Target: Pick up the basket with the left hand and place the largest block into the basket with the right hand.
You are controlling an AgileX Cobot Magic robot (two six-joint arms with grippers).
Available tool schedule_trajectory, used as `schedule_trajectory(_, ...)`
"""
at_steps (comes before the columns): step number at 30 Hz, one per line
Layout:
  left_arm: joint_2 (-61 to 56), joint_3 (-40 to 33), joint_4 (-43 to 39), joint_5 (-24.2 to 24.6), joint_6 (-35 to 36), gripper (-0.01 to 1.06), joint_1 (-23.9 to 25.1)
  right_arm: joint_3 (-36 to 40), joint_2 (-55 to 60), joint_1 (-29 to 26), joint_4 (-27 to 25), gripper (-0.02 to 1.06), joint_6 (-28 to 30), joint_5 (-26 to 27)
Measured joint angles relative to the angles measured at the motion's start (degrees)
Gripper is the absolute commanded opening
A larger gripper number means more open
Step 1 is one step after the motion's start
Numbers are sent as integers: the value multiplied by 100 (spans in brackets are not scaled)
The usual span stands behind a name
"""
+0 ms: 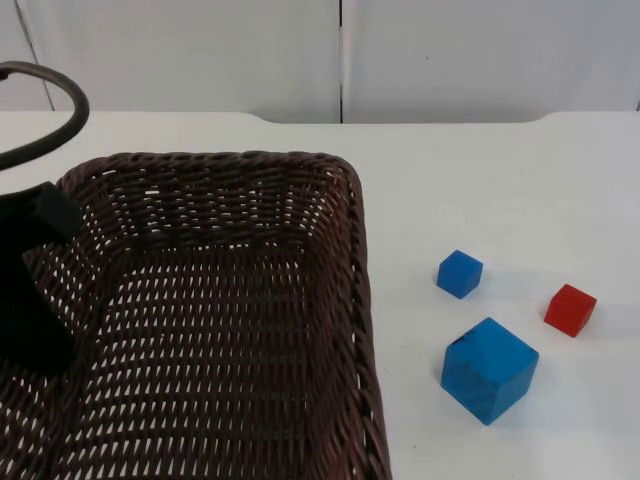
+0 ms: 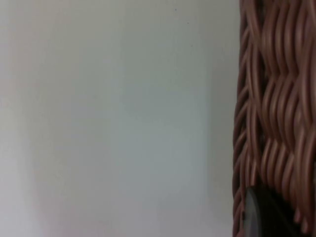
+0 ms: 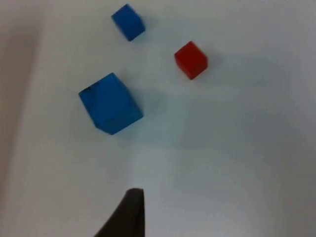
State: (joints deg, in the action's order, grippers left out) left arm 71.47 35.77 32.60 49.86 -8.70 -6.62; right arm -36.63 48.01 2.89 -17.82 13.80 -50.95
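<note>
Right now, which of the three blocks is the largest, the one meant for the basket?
The big blue block, nearest the camera in the top view. The small blue block and the red block beyond it are clearly smaller.

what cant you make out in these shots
- Left gripper: top view, at the basket rim; the arm and weave hide whether its fingers are shut.
- Basket's near and left sides: cut off by the top view's edges.
- Right gripper: right wrist view, one dark fingertip at the edge, above the table near the big blue block; open or shut is unclear.
- Far faces of the small blue block and red block: hidden.
</note>
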Motion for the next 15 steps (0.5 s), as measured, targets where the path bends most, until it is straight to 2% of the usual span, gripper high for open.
schedule_trajectory(4,0,0,0,0,0,0,0,0,603,0,-615,105,384,14)
schedule_trajectory(15,0,0,0,-32,0,0,0,0,1013,0,-785,105,649,162)
